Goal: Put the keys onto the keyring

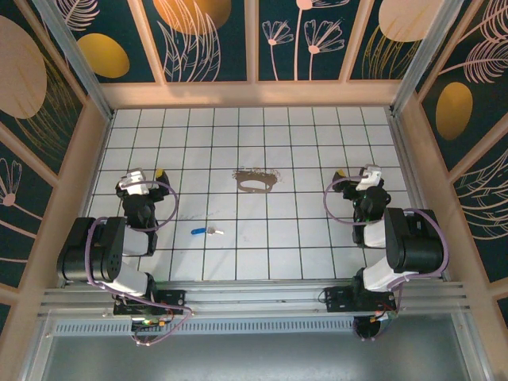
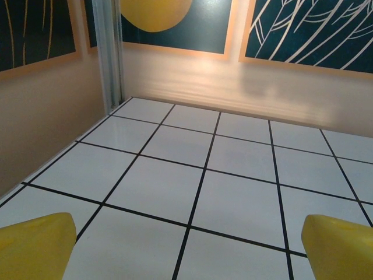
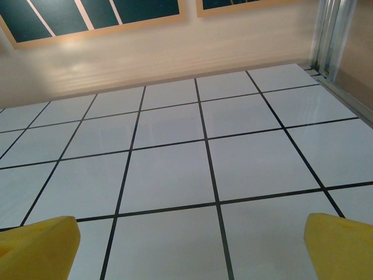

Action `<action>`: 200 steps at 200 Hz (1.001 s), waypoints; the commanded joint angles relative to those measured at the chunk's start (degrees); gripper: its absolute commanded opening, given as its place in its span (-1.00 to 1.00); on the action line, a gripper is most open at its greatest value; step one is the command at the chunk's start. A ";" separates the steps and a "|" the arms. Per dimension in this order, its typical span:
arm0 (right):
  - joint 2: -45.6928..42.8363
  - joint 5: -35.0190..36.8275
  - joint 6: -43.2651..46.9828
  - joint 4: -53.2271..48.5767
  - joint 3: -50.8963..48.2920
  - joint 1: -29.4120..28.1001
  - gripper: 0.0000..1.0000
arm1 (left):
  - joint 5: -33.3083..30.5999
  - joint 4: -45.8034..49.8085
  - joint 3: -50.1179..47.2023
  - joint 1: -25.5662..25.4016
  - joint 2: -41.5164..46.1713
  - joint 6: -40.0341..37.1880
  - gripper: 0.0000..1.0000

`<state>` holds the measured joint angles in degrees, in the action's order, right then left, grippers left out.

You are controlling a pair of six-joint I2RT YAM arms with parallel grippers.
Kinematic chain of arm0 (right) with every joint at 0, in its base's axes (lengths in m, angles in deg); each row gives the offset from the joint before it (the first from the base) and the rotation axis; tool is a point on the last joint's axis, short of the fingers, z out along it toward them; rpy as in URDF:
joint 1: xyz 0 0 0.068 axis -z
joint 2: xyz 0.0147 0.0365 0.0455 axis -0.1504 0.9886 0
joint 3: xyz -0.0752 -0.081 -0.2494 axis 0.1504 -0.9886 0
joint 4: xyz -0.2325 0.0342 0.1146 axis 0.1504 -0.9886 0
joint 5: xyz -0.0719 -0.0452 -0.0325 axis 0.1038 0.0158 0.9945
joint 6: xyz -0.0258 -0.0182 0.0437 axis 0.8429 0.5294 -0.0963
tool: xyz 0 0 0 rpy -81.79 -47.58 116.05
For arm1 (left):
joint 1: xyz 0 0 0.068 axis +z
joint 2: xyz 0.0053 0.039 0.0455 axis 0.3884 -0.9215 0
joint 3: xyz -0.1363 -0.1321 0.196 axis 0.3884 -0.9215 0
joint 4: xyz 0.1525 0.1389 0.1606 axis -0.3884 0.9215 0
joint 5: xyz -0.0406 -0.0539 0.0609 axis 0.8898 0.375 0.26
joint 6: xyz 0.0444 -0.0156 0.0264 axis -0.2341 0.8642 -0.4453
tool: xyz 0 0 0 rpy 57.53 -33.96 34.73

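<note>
Both arms fold back, left pincer [image 1: 145,173] at 9 o'clock, right pincer [image 1: 355,173] at 3, each spread apart. From above, the key [image 1: 206,231] lies on the counter [image 1: 317,238] right by the keyring [image 1: 255,180]. Wrist views catch yellow fingertips [image 2: 35,245].

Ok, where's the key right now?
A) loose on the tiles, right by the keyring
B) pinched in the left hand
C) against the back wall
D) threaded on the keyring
A: the key lies flat on the white tiles, right by the blue-tagged keyring.
</note>
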<state>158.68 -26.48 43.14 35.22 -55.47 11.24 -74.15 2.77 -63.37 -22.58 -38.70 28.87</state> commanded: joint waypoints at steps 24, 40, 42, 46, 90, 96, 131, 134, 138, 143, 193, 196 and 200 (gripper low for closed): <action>-5.07 1.11 -0.45 -7.98 3.43 0.51 0.98 | -1.12 9.60 2.66 0.25 7.92 0.48 0.97; -8.64 3.79 -1.68 -10.85 3.52 0.57 0.98 | -1.37 15.15 4.51 0.25 11.62 0.49 0.97; -9.20 4.69 -1.88 -11.31 3.59 0.55 0.98 | -1.45 15.93 4.73 0.25 12.11 0.60 0.98; -10.38 5.68 -2.30 -12.47 3.77 0.57 0.98 | -1.59 17.06 5.06 0.25 12.96 0.74 0.98; -16.42 18.35 -17.70 -40.05 17.32 1.10 0.98 | -0.16 26.52 8.98 0.25 21.21 3.28 0.97; -16.19 19.28 -22.01 -44.55 19.38 1.61 0.98 | 0.30 27.15 9.16 0.25 22.00 4.14 0.97; -16.84 3.58 -29.87 -46.71 20.91 4.68 0.97 | 3.06 29.68 9.78 0.25 26.55 12.77 0.97; -16.76 1.94 -29.94 -46.62 20.87 4.54 0.97 | 3.30 30.57 10.21 0.25 26.90 13.66 0.97; -16.59 -0.02 -29.86 -46.45 20.93 4.20 0.98 | 3.75 31.80 10.64 0.25 27.27 14.89 0.98; -16.38 -2.06 -29.65 -46.27 21.00 3.63 0.97 | 4.70 32.98 11.16 0.25 27.54 16.14 0.97; -10.86 -9.80 -27.44 -49.02 22.59 -9.08 0.82 | 12.78 35.11 11.36 -1.03 27.57 24.83 0.97; -10.22 -9.99 -27.12 -49.07 22.76 -10.08 0.80 | 12.92 35.23 11.33 -1.32 27.57 25.02 0.97; -9.45 -10.42 -26.56 -49.14 22.95 -11.52 0.78 | 12.93 35.43 11.36 -1.80 27.49 25.09 0.97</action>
<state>145.69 -31.22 15.64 -11.01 -34.40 6.17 -65.23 36.21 -52.73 -22.93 -11.73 48.65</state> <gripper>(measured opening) 0.908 0.986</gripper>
